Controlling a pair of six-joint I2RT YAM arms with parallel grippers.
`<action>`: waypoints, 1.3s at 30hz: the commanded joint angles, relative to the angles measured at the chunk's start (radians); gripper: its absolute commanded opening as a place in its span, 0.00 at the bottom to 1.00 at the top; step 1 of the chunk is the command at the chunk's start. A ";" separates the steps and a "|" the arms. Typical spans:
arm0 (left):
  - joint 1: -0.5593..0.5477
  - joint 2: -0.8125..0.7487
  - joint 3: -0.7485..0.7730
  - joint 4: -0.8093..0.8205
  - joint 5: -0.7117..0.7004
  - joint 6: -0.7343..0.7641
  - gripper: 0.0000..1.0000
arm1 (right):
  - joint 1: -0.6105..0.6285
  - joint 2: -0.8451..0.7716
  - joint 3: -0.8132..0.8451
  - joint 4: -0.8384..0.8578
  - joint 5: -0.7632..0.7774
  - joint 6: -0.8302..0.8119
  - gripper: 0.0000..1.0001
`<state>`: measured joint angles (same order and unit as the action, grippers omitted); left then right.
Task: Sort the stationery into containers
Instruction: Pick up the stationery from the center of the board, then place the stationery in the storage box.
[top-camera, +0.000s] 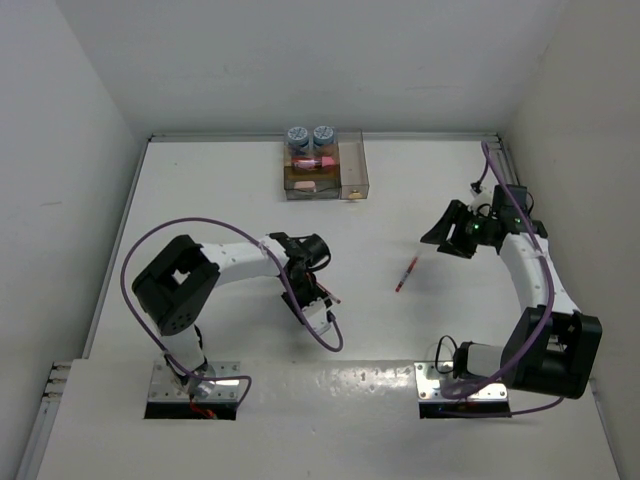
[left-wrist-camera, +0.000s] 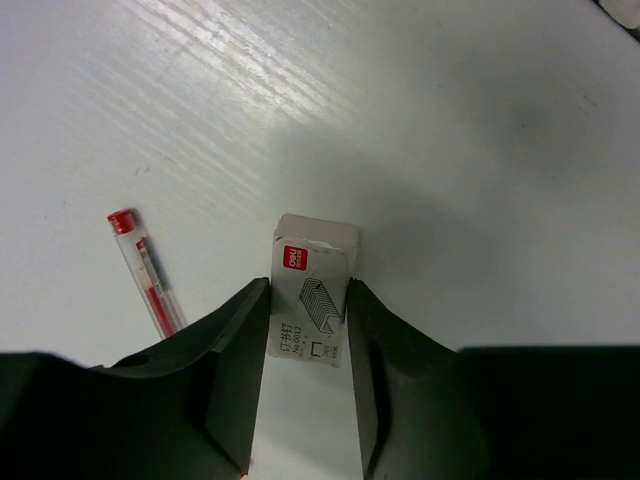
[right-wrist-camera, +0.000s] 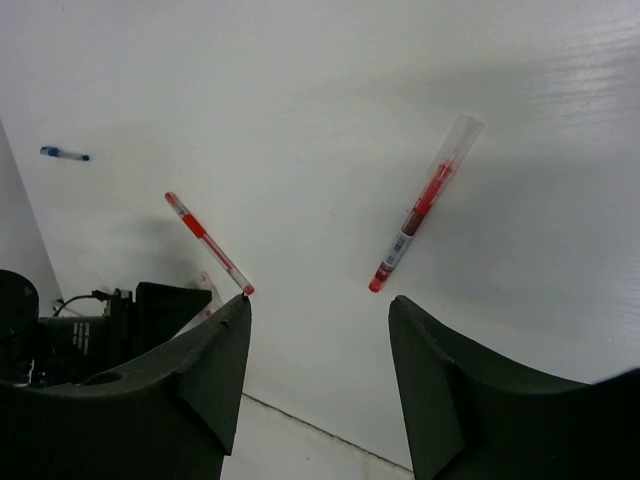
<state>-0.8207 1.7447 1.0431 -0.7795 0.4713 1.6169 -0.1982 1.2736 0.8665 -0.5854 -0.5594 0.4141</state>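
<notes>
White tabletop, white walls. Left gripper (left-wrist-camera: 308, 300): jaws sit against both long sides of a small staple box (left-wrist-camera: 313, 255), which lies flat on the table, not lifted. Red pen (left-wrist-camera: 147, 275) lies near at 9 o'clock, not touching. Best to squeeze firmly, lift straight up clear of that pen, then carry to the organiser (top-camera: 325, 196), 12 o'clock in the top view. Right gripper (right-wrist-camera: 320, 305) gapes wide and holds nothing; second red pen (right-wrist-camera: 420, 205) lies at its 1 o'clock.

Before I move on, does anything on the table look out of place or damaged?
Nothing looks spilled or damaged. Only unsorted strays: one red pen ahead of the right gripper, a second red pen beside the staple box in the left gripper, and a blue pen farther off.
</notes>
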 joint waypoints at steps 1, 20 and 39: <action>0.014 -0.004 0.031 0.023 0.027 -0.026 0.40 | 0.017 -0.008 0.034 0.016 0.001 -0.018 0.57; 0.425 0.346 1.003 0.143 0.233 -1.023 0.18 | 0.097 0.112 0.167 0.053 0.035 -0.064 0.56; 0.502 0.549 1.054 0.537 0.296 -1.348 0.20 | 0.097 0.204 0.221 0.064 0.036 -0.046 0.56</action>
<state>-0.3191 2.2852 2.0949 -0.3321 0.7177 0.3054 -0.1024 1.4750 1.0428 -0.5537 -0.5243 0.3664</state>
